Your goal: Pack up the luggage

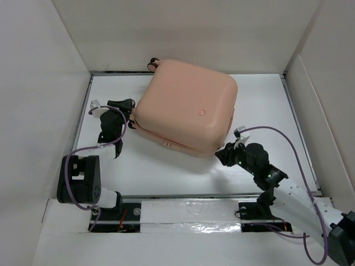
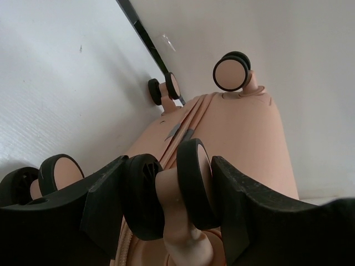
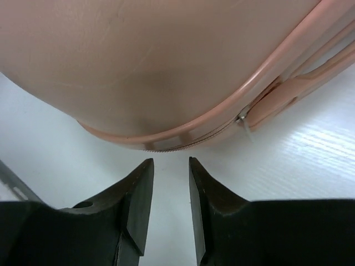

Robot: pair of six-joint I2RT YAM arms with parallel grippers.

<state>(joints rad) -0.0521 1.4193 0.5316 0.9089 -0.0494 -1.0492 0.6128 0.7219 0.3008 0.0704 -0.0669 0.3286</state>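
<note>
Luggage [image 1: 186,108] closed, so the lining is hidden. The overhead view shows only 3 casters, partly, at its left edge. The right wrist view crops all but 1 rounded corner and the zip. It lies flat on the tabletop [image 1: 166,177], mid-far, logo dot [image 1: 201,112] up. Left jaws, about half open, clamp 1 caster wheel [image 2: 194,183] from both sides. Right jaws narrowly apart, empty, just short of the near-right corner. Long axis roughly left-right, skewed; wheel end faces left.
</note>
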